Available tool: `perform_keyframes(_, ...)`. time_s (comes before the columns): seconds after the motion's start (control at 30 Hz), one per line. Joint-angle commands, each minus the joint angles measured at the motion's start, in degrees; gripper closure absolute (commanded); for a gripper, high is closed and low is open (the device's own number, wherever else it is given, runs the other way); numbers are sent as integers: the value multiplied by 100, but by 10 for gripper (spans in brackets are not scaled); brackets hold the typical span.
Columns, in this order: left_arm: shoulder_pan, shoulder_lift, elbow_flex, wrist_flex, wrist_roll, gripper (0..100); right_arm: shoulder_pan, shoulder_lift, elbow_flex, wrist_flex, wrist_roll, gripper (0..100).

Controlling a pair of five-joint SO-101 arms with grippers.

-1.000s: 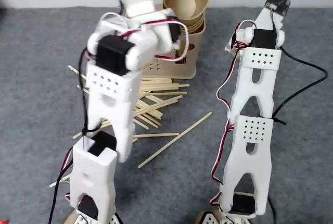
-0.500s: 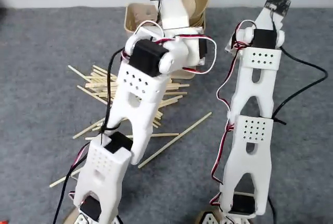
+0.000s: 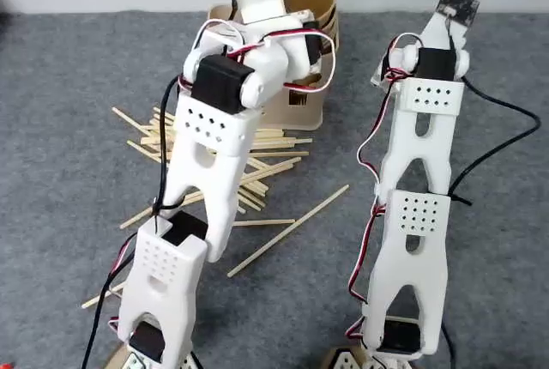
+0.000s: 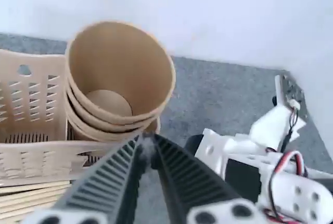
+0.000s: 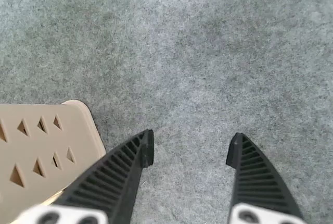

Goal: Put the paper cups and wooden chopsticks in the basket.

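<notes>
Okay, my left hand (image 4: 148, 148) is up by the basket (image 4: 26, 109), jaws pressed together with nothing I can make out between them. The paper cups (image 4: 117, 78) sit nested in one stack inside the basket, tilted rather than upright. That's my first worry: the hand is close to that leaning stack, and a careless swing could clip the rim and tip the cups out, or shove the light basket across the table (image 3: 69, 86). The looping wires (image 3: 322, 51) on that arm hang near the basket too, and I think they could catch on its edge. My right hand (image 5: 190, 148) hangs with its jaws spread wide and empty over bare cover, just beside a corner of the basket, so both arms crowd one spot and could knock each other. The chopsticks (image 3: 257, 159) lie on the table in a criss-crossed heap on the near side of the basket, with a couple of sticks straying from it, nearer the arm bases. They're thin and flat against a soft surface, so I expect a pinch to slip, or to drag neighbours along. The table wears a grey, fuzzy, carpet-like cover, and behind it stands a plain pale wall (image 4: 208, 15).
</notes>
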Motion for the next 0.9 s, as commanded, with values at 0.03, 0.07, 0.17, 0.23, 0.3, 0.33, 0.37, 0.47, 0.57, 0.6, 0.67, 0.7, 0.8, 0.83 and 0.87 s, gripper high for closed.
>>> perform_keyframes(0.03,-44,-185,-180,-141,-35,988,-40,-497,-220,251,-18,757)
perform_keyframes(0.07,-62,-237,-356,-141,-35,988,-40,-505,-220,251,-18,757)
perform_keyframes(0.17,-185,-404,-1077,-141,-62,987,13,-505,-220,251,-18,757)
perform_keyframes(0.23,-334,-501,-1640,-132,-62,987,40,-505,-220,251,-18,757)
perform_keyframes(0.3,-642,-712,-1666,-105,-70,987,22,-523,-229,251,-9,757)
perform_keyframes(0.33,-800,-897,-1640,-105,-123,987,-4,-549,-229,251,-9,757)
perform_keyframes(0.37,-985,-1055,-1631,-97,-246,987,-75,-611,-220,251,-9,757)
perform_keyframes(0.47,-1468,-1451,-1613,149,-703,987,-277,-866,-220,251,149,757)
perform_keyframes(0.57,-1802,-1662,-1613,1319,-1503,987,-558,-1068,-220,251,756,757)
perform_keyframes(0.6,-1899,-1714,-1596,1213,-1793,987,-655,-1103,-220,251,949,757)
perform_keyframes(0.67,-2145,-1802,-1552,1240,-2374,987,-813,-1182,-220,251,1240,757)
perform_keyframes(0.7,-2242,-1802,-1552,1240,-2725,987,-884,-1209,-220,251,1336,757)
perform_keyframes(0.8,-2479,-1758,-1341,1240,-3640,987,-1051,-1270,-220,251,1538,757)
perform_keyframes(0.83,-2541,-1749,-1200,1240,-3807,987,-1138,-1288,-220,251,1635,757)
perform_keyframes(0.87,-2567,-1749,-1042,1240,-3886,987,-1218,-1305,-220,251,1732,757)
